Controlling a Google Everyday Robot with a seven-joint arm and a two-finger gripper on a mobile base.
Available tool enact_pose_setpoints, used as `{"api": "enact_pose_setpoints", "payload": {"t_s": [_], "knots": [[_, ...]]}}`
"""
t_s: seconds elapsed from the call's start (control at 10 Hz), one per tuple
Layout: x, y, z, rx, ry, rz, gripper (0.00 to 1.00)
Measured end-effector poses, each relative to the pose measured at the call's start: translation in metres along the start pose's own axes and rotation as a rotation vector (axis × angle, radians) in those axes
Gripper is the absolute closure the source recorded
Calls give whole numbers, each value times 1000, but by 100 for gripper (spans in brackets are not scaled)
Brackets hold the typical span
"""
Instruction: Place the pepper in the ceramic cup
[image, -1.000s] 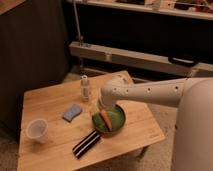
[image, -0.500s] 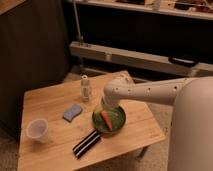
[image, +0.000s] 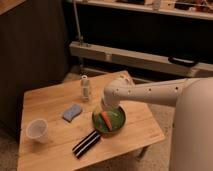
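The cup (image: 37, 130) stands upright at the tabletop's (image: 52, 97) 8 o'clock corner, mouth up and well apart from everything else, so a drop from above looks easy. Toward 2 o'clock of it a blue sponge (image: 72, 112) lies flat, and past that a white shaker (image: 85, 87) stands near the far edge at 12; both sit off the straight line between pan and cup.

The green pan (image: 116, 121) sits at about 4 o'clock on the tabletop, its dark striped handle pointing to 7. The pepper (image: 106, 120) lies loose inside it, near the 9 o'clock side. The claw (image: 104, 107) hangs just above the pepper at the pan's 11 o'clock rim with its fingers apart and nothing between them, which I read as lining up to pick. The white arm (image: 150, 91) reaches in from 3 o'clock.

The tabletop is pale planked wood, low over a speckled floor (image: 10, 150). Behind it is a dim room with dark panels and a light rail (image: 130, 56).
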Motion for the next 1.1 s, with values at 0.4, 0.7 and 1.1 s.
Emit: {"api": "enact_pose_setpoints", "payload": {"t_s": [0.4, 0.7, 1.1], "knots": [[3, 3, 10, -6, 20, -4, 20], [3, 5, 15, -9, 29, -8, 39], [3, 3, 22, -8, 44, -7, 41]]}}
